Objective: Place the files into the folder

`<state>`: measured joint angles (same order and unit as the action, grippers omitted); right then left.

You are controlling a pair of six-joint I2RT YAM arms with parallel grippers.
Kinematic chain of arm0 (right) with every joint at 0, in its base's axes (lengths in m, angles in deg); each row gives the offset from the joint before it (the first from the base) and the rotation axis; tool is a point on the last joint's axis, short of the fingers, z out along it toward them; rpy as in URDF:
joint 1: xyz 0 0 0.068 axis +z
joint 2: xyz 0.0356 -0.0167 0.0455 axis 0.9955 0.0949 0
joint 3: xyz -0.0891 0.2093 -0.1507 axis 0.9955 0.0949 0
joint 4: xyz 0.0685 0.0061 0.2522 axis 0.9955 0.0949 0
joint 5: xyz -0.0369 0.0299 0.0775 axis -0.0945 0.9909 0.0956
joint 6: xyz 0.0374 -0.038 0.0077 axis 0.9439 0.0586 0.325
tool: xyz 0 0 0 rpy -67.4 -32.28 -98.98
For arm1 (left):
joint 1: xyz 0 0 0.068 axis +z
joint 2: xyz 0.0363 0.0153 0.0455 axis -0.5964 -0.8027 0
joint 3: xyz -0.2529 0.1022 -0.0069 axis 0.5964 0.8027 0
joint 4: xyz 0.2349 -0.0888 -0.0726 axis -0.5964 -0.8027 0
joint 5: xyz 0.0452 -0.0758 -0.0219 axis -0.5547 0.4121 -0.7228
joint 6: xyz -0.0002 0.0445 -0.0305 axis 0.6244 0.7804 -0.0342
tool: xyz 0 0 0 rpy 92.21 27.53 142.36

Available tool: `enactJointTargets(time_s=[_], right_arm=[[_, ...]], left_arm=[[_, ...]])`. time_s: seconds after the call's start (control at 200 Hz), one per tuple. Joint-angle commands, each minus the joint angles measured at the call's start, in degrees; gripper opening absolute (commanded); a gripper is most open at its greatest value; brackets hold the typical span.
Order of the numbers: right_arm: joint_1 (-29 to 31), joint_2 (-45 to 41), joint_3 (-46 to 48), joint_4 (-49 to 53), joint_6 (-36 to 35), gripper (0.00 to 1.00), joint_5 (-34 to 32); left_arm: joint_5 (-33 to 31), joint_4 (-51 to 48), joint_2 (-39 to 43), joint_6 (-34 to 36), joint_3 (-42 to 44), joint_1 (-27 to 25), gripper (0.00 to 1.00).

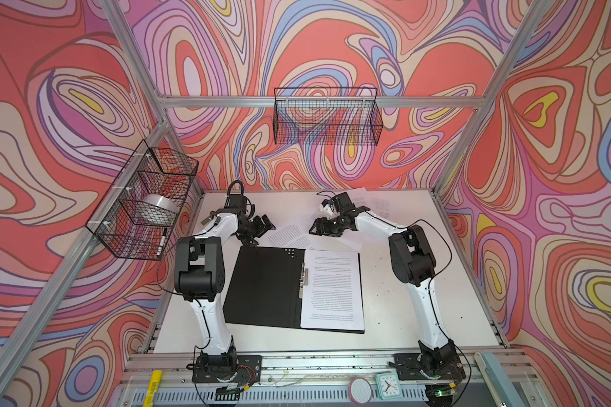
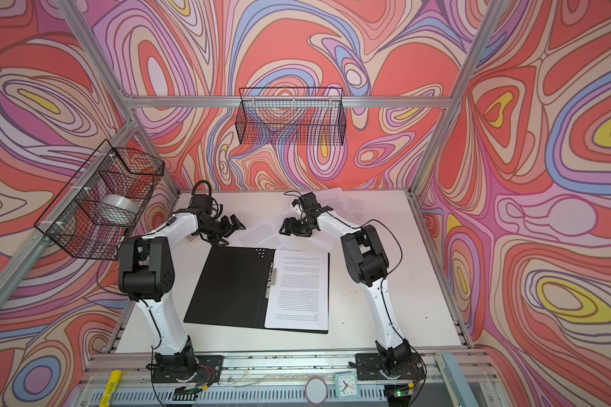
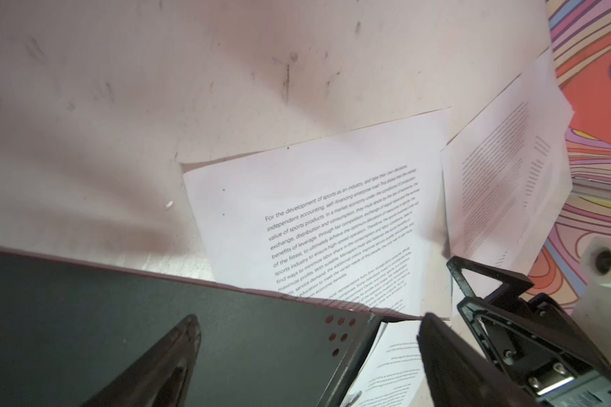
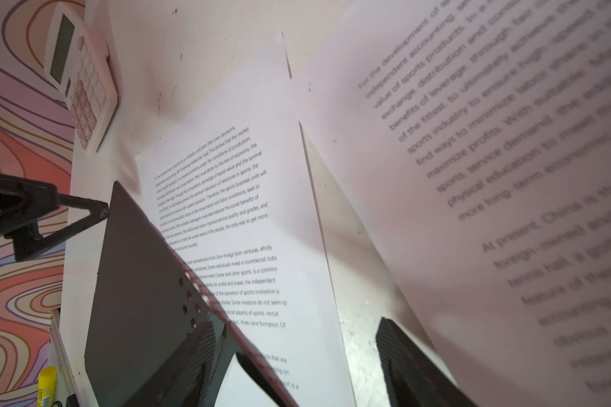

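Beyond folder [image 1: 261, 285]: loose files [image 1: 290, 234]; one already inside.
Left gripper [image 1: 260, 232]: jaws wide, empty.
Right gripper [image 1: 316, 227]: jaws apart, raised sheet [image 4: 473, 176] leaning alongside.
Risk: crooked pinch could crease or drop it.

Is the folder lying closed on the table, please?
No, the folder lies open, black inside up, with a printed sheet on its right half.

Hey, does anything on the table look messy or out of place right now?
Yes. The loose sheet behind the open folder lies askew, its near end tucked under the folder's far edge. More sheets sit crooked by the back wall. Only the sheet inside the folder lies square.
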<state>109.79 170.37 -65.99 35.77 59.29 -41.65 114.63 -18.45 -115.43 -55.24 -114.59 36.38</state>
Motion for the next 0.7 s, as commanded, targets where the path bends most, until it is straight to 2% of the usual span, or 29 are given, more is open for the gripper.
enactJointTargets(time_s=[0.0, 0.145, 0.315, 0.696], right_arm=[[0.68, 2.77, -1.54, 1.15, -0.86, 0.76, 0.92], [0.71, 4.26, -2.52, 0.71, -0.93, 0.77, 0.57], [0.88, 7.23, -5.12, 1.84, -0.84, 0.78, 1.27], [1.21, 12.98, -11.94, 4.52, 0.21, 0.80, 7.38]], left_arm=[[1.20, -0.74, -1.32, 1.25, -0.25, 0.06, 0.97], [0.85, -1.62, -3.61, 2.09, -1.06, 0.06, 0.97], [3.49, -1.07, -6.62, 0.97, -3.15, -0.03, 0.99], [4.45, -1.57, -10.47, 0.76, -6.60, -2.51, 1.00]])
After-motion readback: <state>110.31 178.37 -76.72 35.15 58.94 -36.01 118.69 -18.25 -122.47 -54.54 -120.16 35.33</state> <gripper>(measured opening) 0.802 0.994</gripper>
